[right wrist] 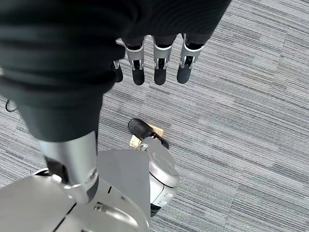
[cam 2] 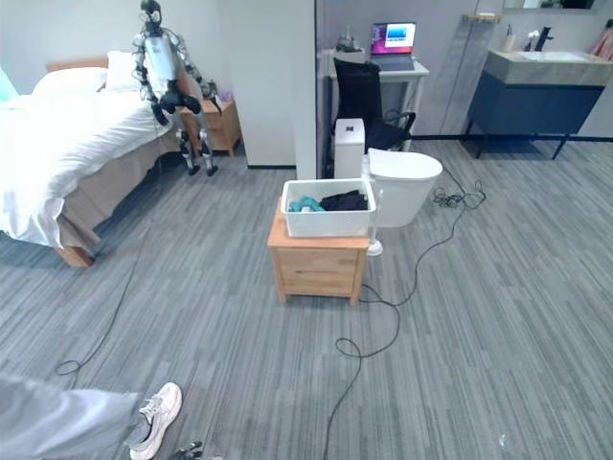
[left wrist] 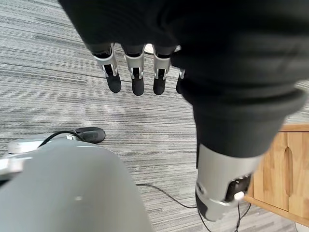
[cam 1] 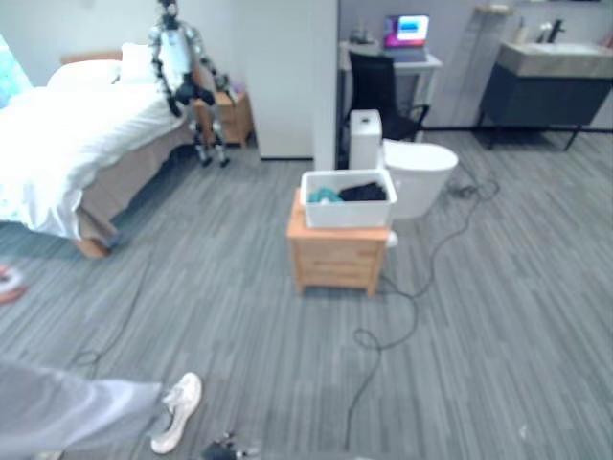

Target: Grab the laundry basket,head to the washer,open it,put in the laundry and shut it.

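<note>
1. The white laundry basket [cam 2: 328, 211] sits on a small wooden cabinet [cam 2: 319, 269] in the middle of the room, well ahead of the robot. Teal and dark laundry [cam 2: 331, 202] lies inside it.
2. The left hand [left wrist: 136, 72] hangs over bare floor with its fingers straight and relaxed, holding nothing. The right hand [right wrist: 157, 60] is the same — slack fingers, empty.
3. So the first step looks not yet begun: the robot has to walk up to the basket before it can take hold.
4. A black cable [cam 2: 369, 331] runs across the grey floor [cam 2: 498, 316] between the robot and the cabinet — a likely snag for a foot on the way in.
5. A person's leg and white shoe [cam 2: 155, 417] are near the robot on its left side; a turn that way could bump them.
6. The basket stands just beside a white toilet [cam 2: 402, 187], so a reach round its far side may be cramped.
7. Lifted by one edge, the basket could tip and spill the clothes.
8. No washer can be made out from here, so the route afterwards is uncertain.
</note>
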`<state>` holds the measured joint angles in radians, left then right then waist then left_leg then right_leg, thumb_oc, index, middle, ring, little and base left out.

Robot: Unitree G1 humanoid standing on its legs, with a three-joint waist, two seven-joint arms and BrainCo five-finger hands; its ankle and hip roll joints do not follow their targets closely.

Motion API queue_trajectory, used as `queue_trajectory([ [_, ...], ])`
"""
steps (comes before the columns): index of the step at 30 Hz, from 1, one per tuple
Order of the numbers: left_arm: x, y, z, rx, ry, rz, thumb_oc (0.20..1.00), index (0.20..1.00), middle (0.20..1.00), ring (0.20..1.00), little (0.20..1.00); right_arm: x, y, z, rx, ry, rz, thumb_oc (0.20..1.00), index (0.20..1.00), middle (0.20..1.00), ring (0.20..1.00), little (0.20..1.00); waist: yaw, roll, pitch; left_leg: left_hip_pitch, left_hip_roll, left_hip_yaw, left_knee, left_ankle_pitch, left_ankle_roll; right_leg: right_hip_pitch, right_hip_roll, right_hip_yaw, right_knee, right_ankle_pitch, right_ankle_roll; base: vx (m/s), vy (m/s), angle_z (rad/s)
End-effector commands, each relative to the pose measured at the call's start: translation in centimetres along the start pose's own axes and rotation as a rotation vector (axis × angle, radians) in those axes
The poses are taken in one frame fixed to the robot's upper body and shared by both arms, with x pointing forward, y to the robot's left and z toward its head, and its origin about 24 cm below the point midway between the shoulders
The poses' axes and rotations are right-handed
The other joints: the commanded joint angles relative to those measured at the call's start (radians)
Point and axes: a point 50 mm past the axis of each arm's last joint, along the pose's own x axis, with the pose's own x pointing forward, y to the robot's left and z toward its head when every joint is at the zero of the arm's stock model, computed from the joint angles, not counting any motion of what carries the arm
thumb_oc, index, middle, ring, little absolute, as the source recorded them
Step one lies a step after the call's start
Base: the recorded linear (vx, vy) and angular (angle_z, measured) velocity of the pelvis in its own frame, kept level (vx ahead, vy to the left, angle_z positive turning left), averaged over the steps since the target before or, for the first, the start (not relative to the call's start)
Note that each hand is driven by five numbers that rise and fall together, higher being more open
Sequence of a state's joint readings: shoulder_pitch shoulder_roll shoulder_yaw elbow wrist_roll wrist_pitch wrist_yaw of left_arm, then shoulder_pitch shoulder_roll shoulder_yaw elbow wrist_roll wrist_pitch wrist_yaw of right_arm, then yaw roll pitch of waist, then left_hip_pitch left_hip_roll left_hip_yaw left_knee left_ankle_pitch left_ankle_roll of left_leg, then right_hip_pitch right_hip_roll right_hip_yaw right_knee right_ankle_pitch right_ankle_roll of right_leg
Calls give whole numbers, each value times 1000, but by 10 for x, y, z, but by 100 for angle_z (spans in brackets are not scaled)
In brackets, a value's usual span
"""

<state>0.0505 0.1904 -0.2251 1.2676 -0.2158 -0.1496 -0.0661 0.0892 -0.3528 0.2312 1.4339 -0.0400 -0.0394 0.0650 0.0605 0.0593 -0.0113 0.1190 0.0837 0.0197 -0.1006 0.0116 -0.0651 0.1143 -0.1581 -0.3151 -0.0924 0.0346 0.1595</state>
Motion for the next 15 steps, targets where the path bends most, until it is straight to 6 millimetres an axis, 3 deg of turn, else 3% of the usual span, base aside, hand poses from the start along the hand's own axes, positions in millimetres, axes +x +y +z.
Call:
queue_trajectory([
  [1, 6, 12, 36, 38, -98, 31, 1000, 1000, 1000, 1000, 1000, 1, 7, 7, -12, 13, 22, 1000, 1000, 1000, 1000, 1000, 14, -56, 35, -38, -57, 3, 13, -52, 15, 29, 27, 10, 5, -54, -41, 0, 0, 0],
  [15, 5, 12, 31, 4, -82, 30, 1000, 1000, 1000, 1000, 1000, 1, 10, 8, -15, 7, 33, 1000, 1000, 1000, 1000, 1000, 14, -61, 33, -34, -58, 5, 13, -55, 15, 30, 28, 10, 5, -54, -40, 0, 0, 0],
])
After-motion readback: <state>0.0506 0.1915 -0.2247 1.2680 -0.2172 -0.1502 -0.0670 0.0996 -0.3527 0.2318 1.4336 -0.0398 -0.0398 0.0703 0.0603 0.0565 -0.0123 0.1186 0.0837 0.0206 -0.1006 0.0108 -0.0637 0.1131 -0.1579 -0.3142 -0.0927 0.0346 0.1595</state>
